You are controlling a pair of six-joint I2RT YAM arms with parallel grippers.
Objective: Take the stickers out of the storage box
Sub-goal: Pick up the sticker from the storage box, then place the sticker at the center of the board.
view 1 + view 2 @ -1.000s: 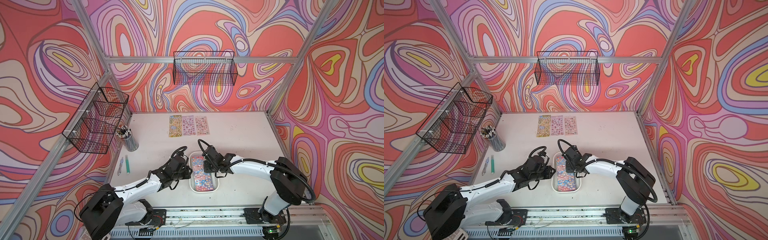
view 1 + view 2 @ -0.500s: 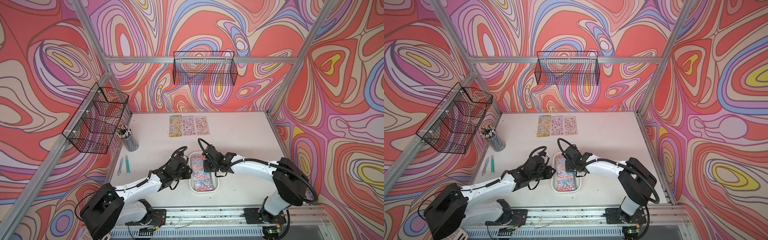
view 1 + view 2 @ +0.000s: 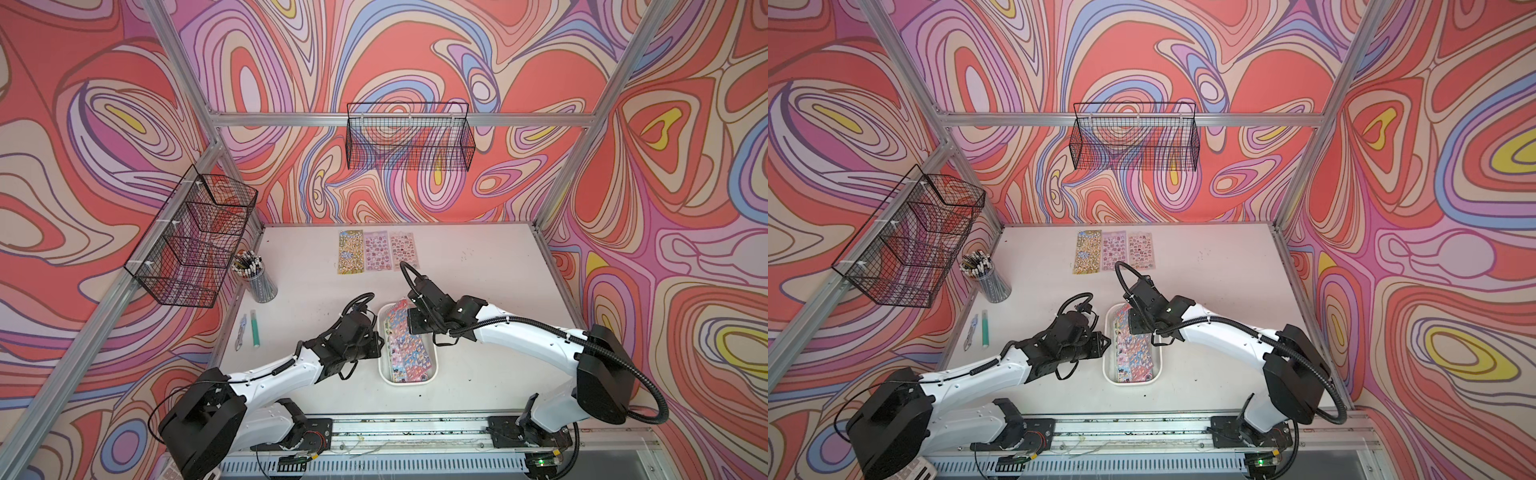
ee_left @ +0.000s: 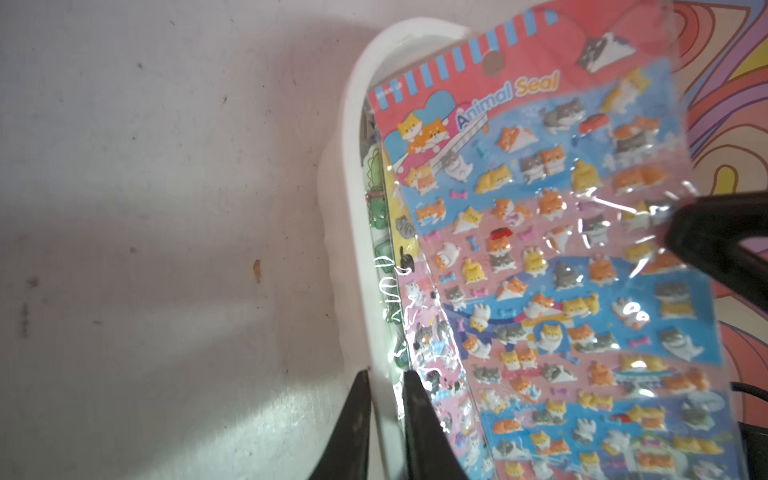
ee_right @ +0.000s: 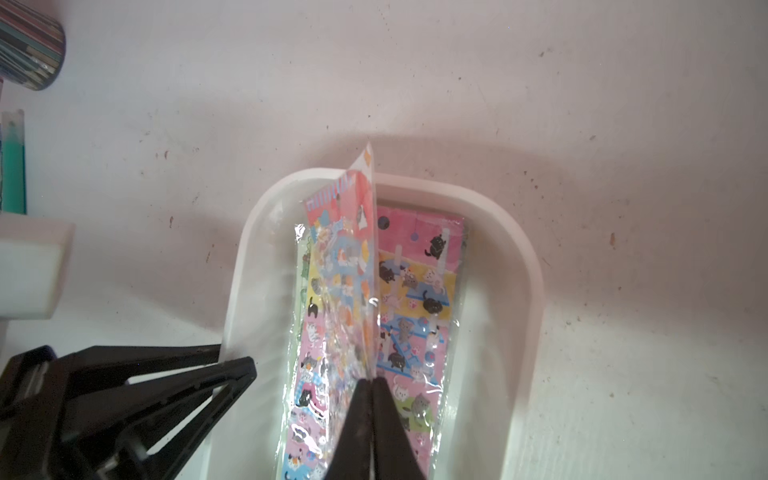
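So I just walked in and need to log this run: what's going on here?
The left gripper is clamped on the side wall of the white storage box, apparently to steady it. The right gripper pinches one edge of the top sticker sheet, which stands tilted up out of the box. Under it, more sheets lie flat inside. At the far end of the table, three sheets lie side by side.

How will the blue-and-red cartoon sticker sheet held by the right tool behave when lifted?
Likely floppy: the blue-and-red sticker sheet, pinched at one edge by the right tool, has its glossy sleeve wrinkling near the grip. Probably light: that thin pinch tilts it up from the white plastic storage box. The shiny wrap may slip.
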